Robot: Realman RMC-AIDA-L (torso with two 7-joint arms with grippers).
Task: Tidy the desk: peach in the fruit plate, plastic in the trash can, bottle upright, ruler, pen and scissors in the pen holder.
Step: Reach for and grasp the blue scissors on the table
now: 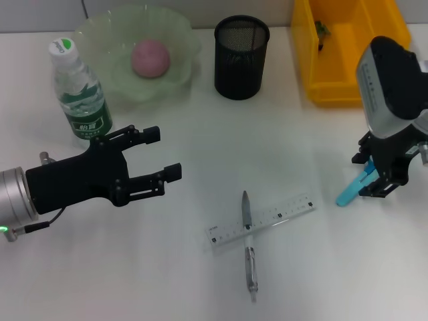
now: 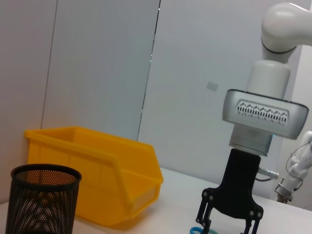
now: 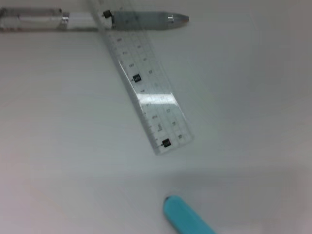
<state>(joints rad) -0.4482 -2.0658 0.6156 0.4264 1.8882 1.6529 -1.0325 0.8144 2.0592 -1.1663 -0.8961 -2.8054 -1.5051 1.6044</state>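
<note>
From the head view, the left hand [image 1: 155, 154] sits nearest, hovering well above the tabletop [image 1: 174, 281] with its fingers spread apart and nothing between them, just in front of the upright bottle [image 1: 79, 92]. A careless swing could knock that bottle over. The peach [image 1: 150, 58] already lies in the fruit plate [image 1: 107, 33]; the pen holder [image 1: 241, 57] and trash can [image 1: 348, 53] stand along the far edge. The pen [image 1: 248, 241] lies under the ruler [image 1: 262, 221], crossing it. The right hand [image 1: 382, 184] is down at the scissors [image 1: 351, 189], whose blue-covered blades stick out beside it; whether it is closed on them I cannot tell. An off-centre grip could let the scissors twist or slip on the way to the holder.

In the left wrist view, the right hand [image 2: 228, 225] points straight down, a bit of blue at its tips.

In the right wrist view, a blue scissors tip [image 3: 187, 217] lies near the ruler [image 3: 146, 92] end; dragging it could shove the ruler and pen [image 3: 92, 19].
</note>
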